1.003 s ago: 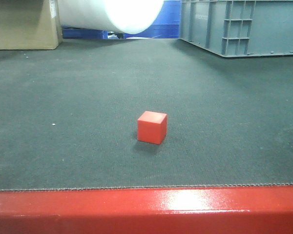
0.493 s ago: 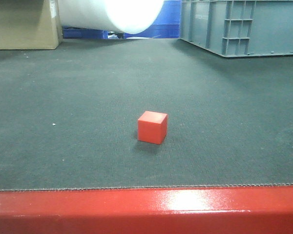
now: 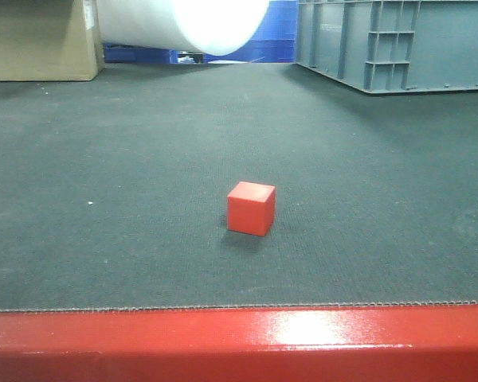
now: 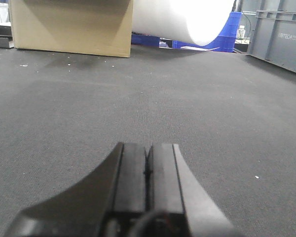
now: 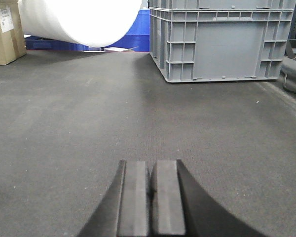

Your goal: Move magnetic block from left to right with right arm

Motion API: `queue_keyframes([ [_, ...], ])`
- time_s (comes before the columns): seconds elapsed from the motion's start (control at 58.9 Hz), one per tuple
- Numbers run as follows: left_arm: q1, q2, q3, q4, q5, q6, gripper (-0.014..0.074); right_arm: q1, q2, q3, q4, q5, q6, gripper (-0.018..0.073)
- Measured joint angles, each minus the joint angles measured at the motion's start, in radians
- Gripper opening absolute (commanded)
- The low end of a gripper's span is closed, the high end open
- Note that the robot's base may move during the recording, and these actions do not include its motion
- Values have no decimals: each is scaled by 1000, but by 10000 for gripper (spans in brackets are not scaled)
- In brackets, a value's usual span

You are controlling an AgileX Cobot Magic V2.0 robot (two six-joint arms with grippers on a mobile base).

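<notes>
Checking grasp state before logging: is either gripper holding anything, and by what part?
Nothing held. Left gripper and right gripper are both shut on nothing; the magnetic block sits alone on the mat.

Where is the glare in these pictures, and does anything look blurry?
Front view: glare on the glossy red edge and the washed-out white roll; the red cube is sharp, with a soft shadow. Both wrist views: the roll is overexposed, and the near end effectors look soft.

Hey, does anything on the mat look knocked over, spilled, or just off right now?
Nothing stands out. The red cube sits flat on the dark mat, turned a little so one corner faces the front camera. The left gripper and the right gripper are both shut and empty, low over bare mat.
</notes>
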Motion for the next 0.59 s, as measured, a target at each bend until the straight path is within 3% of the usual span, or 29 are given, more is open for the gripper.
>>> queue_keyframes([
  [0.595, 0, 0, 0, 0, 0, 0, -116, 44, -74, 61, -6, -16, 0, 59],
])
